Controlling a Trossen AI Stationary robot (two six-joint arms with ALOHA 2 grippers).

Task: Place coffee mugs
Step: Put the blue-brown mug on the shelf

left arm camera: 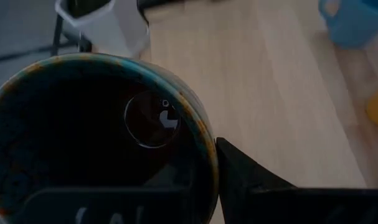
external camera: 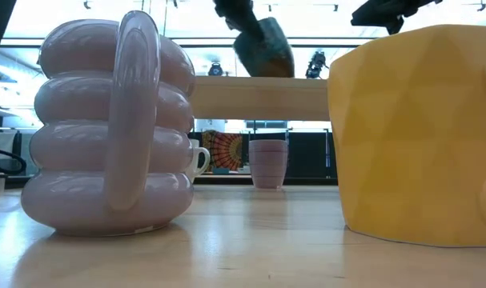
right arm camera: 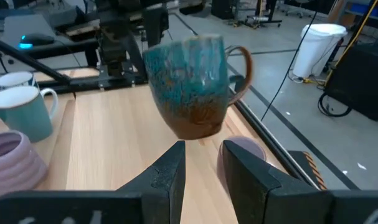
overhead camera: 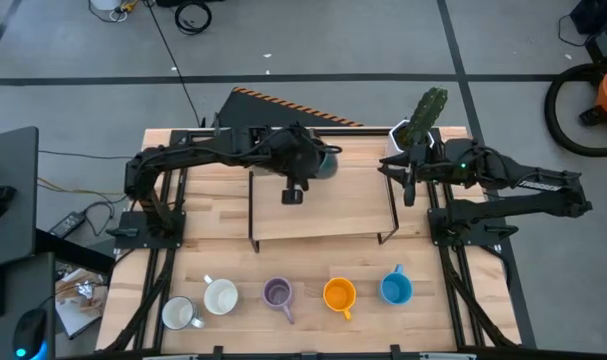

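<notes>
My left gripper (left arm camera: 204, 186) is shut on a green-blue mug with brown specks (right arm camera: 192, 84), which it holds over the wooden shelf (overhead camera: 323, 215) at mid table. My right gripper (right arm camera: 204, 165) waits at the table's right side, level with the shelf's right end. Its fingers stand a little apart with nothing between them. Two white mugs (overhead camera: 221, 297), a lilac mug (overhead camera: 277, 293), an orange mug (overhead camera: 339, 295) and a blue mug (overhead camera: 395, 289) stand on their bases in a row near the front edge. Another lilac mug (external camera: 268, 164) stands behind the shelf. My left gripper holds the mug by its rim wall (left arm camera: 207, 155), with one finger inside (left arm camera: 114, 202) the cup and one outside (left arm camera: 251, 177). The fingers come from above, slanting down. The mug hangs tilted below them, clear of the shelf top (external camera: 259, 98), its handle (right arm camera: 245, 65) free.
A white faceted pot with a green cactus (overhead camera: 423, 125) stands at the far right corner, close to my right arm. The shelf's thin black legs (overhead camera: 253, 215) stand on the table. Bare wood lies between the shelf and the front row of mugs.
</notes>
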